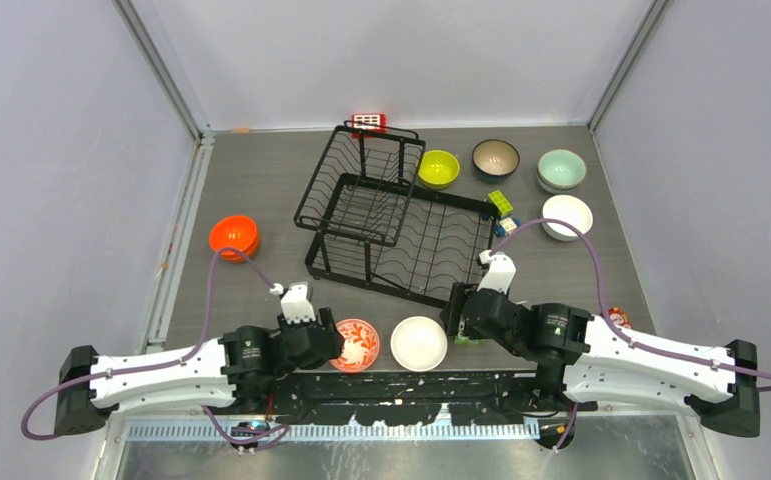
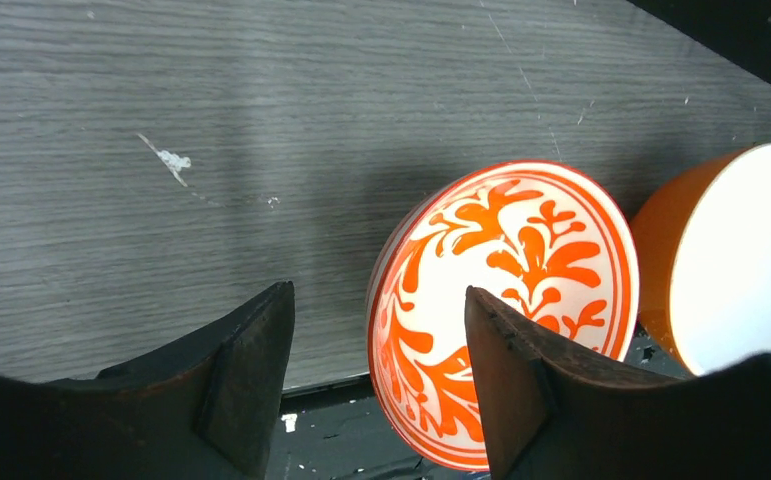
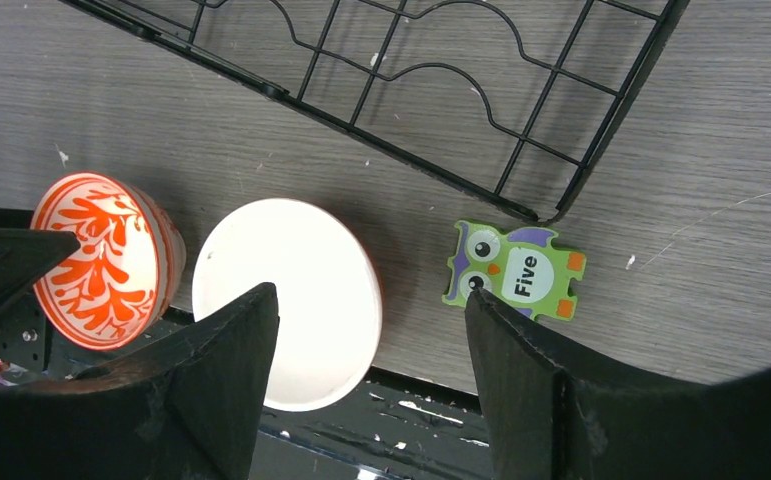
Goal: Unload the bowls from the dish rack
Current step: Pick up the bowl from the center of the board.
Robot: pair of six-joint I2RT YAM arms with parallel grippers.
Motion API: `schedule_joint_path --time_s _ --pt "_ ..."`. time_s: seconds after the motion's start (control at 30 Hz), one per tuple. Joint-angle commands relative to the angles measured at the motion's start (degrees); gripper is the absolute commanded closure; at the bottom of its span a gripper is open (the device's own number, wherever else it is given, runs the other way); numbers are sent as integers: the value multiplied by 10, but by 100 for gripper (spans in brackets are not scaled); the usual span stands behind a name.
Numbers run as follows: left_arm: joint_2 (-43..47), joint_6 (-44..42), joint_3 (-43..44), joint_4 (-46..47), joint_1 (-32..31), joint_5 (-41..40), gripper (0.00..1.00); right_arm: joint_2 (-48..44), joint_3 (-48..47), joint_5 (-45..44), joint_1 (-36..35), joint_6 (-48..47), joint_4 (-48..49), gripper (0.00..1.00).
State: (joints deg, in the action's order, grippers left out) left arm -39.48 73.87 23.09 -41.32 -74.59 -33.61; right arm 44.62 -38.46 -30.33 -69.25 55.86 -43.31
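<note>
The black wire dish rack (image 1: 391, 215) stands mid-table with no bowl showing in it; its corner shows in the right wrist view (image 3: 561, 150). Bowls sit on the table: orange (image 1: 233, 237), lime green (image 1: 439, 168), dark brown (image 1: 495, 157), pale mint (image 1: 561, 169), white (image 1: 567, 216), red floral (image 1: 355, 344) and a white-lined orange one (image 1: 419, 343). My left gripper (image 1: 326, 340) is open, with the floral bowl's (image 2: 521, 250) near rim between its fingers (image 2: 251, 370). My right gripper (image 1: 456, 320) is open and empty, above the white-lined bowl's (image 3: 301, 270) right edge.
A green owl puzzle piece (image 3: 516, 272) lies by the rack's near corner. Small toy blocks (image 1: 501, 203) lie right of the rack, a red gridded block (image 1: 367, 122) behind it, a small figure (image 1: 617, 318) at the right. A black mounting strip (image 1: 411, 385) runs along the near edge.
</note>
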Motion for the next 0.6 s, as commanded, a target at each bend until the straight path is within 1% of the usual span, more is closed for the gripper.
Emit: schedule_joint_path --time_s 0.0,0.2,0.33,0.47,0.57 --pt "2 0 -13 40 3 30 36 0 -1 -9 1 9 30 27" --pt "-40 -6 -13 67 3 43 41 13 -4 -6 1 14 29 28" --pt "-66 -11 1 67 3 41 44 10 -1 -8 2 19 26 28" --pt "-77 -20 13 64 3 39 56 9 3 -10 1 22 22 28" --pt "-74 -19 18 58 3 36 60 9 3 -13 2 22 22 28"
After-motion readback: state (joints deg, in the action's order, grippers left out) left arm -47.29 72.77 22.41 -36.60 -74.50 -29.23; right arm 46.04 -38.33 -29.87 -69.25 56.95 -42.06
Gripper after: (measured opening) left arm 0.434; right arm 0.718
